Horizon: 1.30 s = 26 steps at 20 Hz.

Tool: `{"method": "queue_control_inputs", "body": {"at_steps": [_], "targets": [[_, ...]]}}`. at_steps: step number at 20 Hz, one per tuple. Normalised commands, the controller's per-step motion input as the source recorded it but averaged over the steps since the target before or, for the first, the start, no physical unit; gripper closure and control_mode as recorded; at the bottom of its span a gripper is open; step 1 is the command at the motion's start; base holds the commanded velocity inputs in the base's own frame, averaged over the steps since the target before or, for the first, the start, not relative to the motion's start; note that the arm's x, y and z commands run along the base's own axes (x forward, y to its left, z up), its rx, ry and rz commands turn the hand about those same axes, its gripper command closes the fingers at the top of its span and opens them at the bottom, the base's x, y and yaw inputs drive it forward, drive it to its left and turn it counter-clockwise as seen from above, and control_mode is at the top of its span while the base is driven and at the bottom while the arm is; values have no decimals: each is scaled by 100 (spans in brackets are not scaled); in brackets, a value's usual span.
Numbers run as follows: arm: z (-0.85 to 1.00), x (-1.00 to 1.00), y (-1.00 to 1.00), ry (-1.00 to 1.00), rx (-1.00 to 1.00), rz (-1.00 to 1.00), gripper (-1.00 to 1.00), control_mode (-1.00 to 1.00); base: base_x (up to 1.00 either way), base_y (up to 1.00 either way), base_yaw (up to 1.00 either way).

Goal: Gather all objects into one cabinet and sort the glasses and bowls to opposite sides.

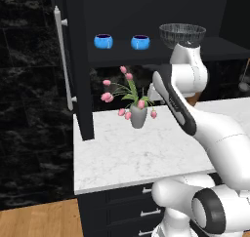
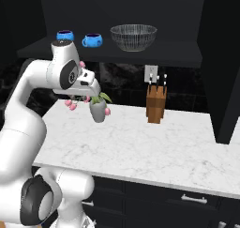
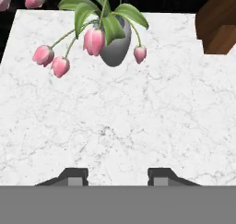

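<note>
white marble desk (image 3: 115, 126) spreads out below my pincer (image 3: 117, 177), whose two dark fingertips (image 3: 73, 176) stand a moderate way apart with bare stone between them and nothing held. i hover above the desk, apart from it, looking down.

just beyond my fingertips in the hand view stands a grey vase (image 3: 117, 45) of pink tulips, upright on the desk. a brown wooden knife block (image 2: 155, 102) stands further to the right, near the back wall.

above the desk hangs the black cabinet (image 1: 146, 58), its door (image 1: 73, 60) swung open on the left and carrying a long silver bar handle (image 1: 62, 55). on its dark shelf sit two small blue cups (image 1: 103, 41) (image 1: 140, 42), side by side but apart, toward the left. to their right, well apart from them, stands the wide see-through ribbed bowl (image 2: 133, 37), also upright on the shelf.

my white arm (image 1: 195, 119) rises from the near side and bends over the desk, its upper part passing in front of the shelf near the clear bowl in the left base view.

black drawers (image 1: 132, 207) with short silver pulls run under the desk's near edge.
</note>
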Motion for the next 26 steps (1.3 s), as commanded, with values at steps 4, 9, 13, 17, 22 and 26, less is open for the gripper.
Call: {"method": "queue_control_inputs", "body": {"at_steps": [4, 9, 13, 17, 22, 26], "targets": [[0, -58, -20, -8, 0, -3, -100, -100, 0, 0, 0], [0, -100, -28, -9, 0, -13, -100, -100, 0, 0, 0], [6, -100, -16, -4, 0, -8, -100, -100, 0, 0, 0], [48, -64, -1, 3, 0, -7, -100, -100, 0, 0, 0], [55, -43, -1, 3, 0, -3, -100, -100, 0, 0, 0], [46, -46, 0, 4, 0, 0, -100, -100, 0, 0, 0]]}}
